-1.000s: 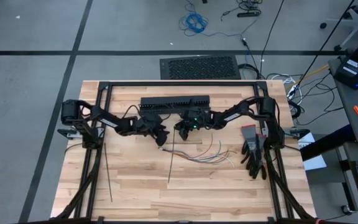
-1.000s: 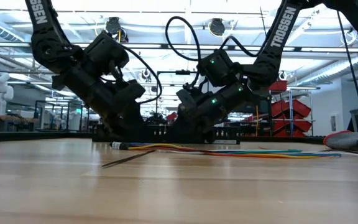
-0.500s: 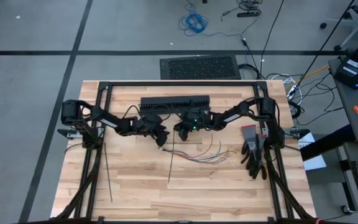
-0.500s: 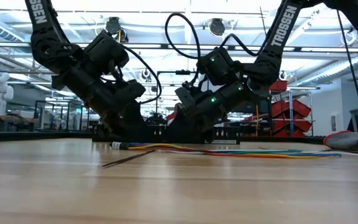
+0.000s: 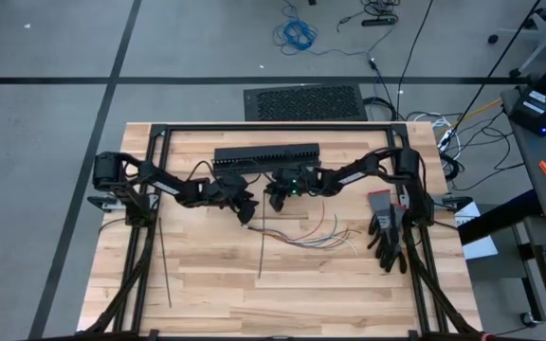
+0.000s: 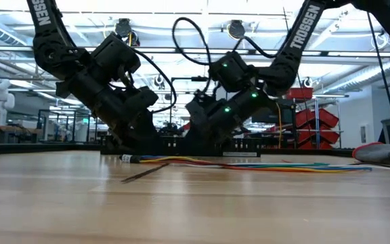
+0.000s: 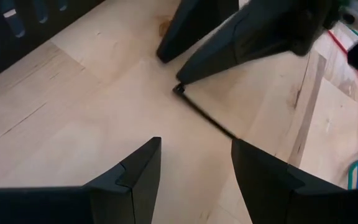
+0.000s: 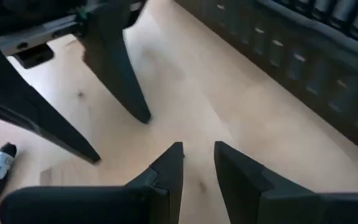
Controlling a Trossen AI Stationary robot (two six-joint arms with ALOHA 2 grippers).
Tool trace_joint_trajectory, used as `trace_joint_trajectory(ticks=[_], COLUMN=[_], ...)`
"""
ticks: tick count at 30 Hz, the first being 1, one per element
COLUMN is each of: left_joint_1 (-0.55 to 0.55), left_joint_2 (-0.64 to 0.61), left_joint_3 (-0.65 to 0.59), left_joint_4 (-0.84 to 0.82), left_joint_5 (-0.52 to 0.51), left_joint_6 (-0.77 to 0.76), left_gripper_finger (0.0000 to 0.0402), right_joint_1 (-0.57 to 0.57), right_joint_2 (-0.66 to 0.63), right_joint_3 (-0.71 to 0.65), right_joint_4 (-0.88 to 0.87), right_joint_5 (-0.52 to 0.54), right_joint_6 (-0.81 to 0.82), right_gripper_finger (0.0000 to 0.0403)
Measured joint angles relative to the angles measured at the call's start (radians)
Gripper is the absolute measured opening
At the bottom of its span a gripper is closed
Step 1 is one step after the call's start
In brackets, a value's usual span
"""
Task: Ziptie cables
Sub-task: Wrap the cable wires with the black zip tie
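The cables (image 5: 313, 234), thin coloured wires with splayed ends, lie flat on the wooden table right of centre; their bound end (image 8: 2, 163) points toward the grippers. One ziptie (image 5: 261, 242), a thin dark strip, lies on the table and runs from between the grippers toward the near edge. Another ziptie (image 5: 165, 265) lies at the left. My left gripper (image 7: 196, 146) stands open just above the table, over the first ziptie's far part (image 7: 207, 117). My right gripper (image 8: 199, 149) faces it at close range, low over the table, with a narrow gap and nothing between its fingers. My right gripper comes slanting down from the table's right side, and one fingertip (image 7: 183, 77) stands right at the ziptie's far end (image 7: 179, 89). Whether it touches that end, I cannot tell. The ziptie lies flat on the table.
A long black slotted duct (image 5: 266, 156) lies across the table just behind both grippers. Dark gloves and a tool (image 5: 387, 232) sit at the right side. Black frame rails (image 5: 150, 237) run along the left, right and far edges. Bare wood lies toward the near edge.
My right gripper has shifted a little toward the left gripper and rolled slightly. The ziptie between the grippers has swung a little on the table, its near tip moving toward the right. My left gripper has kept still.
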Motion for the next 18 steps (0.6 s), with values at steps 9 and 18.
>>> trace_joint_trajectory(ticks=[9,18], left_joint_1=[-0.020,-0.049], left_joint_2=[0.000,-0.001], left_joint_3=[0.000,0.000], left_joint_4=[0.000,-0.011], left_joint_5=[0.005,0.004], left_joint_6=[-0.006,-0.005], left_gripper_finger=[0.0193,0.0193], right_joint_1=[0.045,0.051], right_joint_2=[0.083,0.065], right_joint_3=[0.154,0.157], right_joint_4=[-0.140,-0.201], right_joint_5=[0.003,-0.006], right_joint_6=[-0.041,-0.039], right_gripper_finger=[0.0086,0.0086])
